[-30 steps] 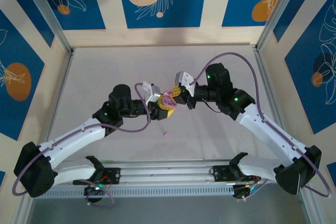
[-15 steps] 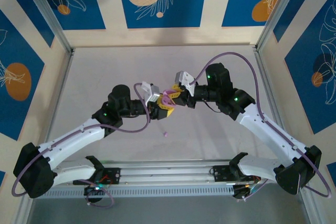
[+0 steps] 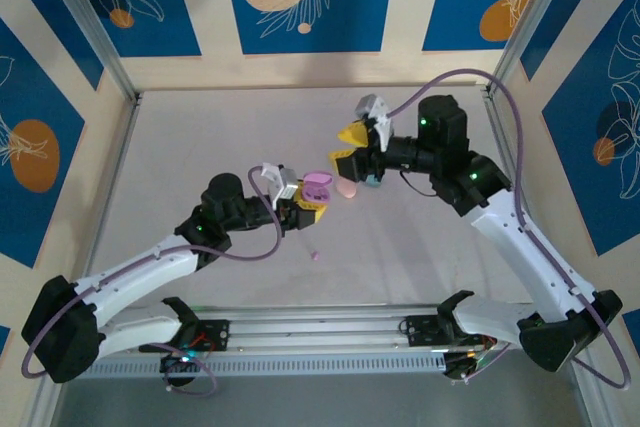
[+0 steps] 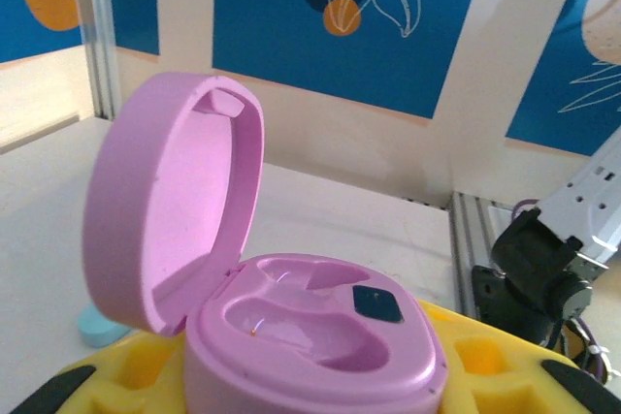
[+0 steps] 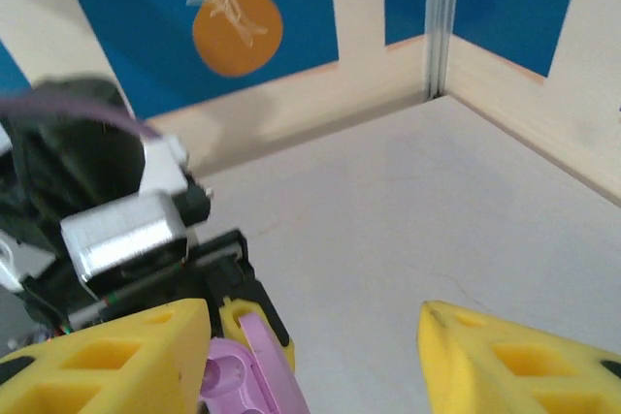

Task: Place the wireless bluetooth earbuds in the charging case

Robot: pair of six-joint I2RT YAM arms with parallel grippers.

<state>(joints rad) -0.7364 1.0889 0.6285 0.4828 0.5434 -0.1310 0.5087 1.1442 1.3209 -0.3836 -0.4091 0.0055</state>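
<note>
My left gripper (image 3: 312,204) is shut on the pink-purple charging case (image 3: 316,188), held above the table's middle with its lid up. In the left wrist view the case (image 4: 310,327) sits between my yellow fingers (image 4: 485,361). Its lid (image 4: 175,210) stands open and both wells look empty. My right gripper (image 3: 347,146) hangs open and empty, up and to the right of the case. In the right wrist view its yellow fingertips (image 5: 107,361) stand wide apart with the case (image 5: 243,375) at the lower left. One tiny pink earbud (image 3: 314,256) lies on the table in front of the case.
A pink oval piece (image 3: 347,189) and a light blue one (image 3: 372,182) lie on the table just right of the case; the blue one (image 4: 97,327) also peeks from behind the lid. Panelled walls and aluminium posts (image 3: 100,37) close in the grey table (image 3: 200,127).
My right gripper has opened, let go at the case and pulled back up and to the right. My left arm has kept the case almost where it was.
</note>
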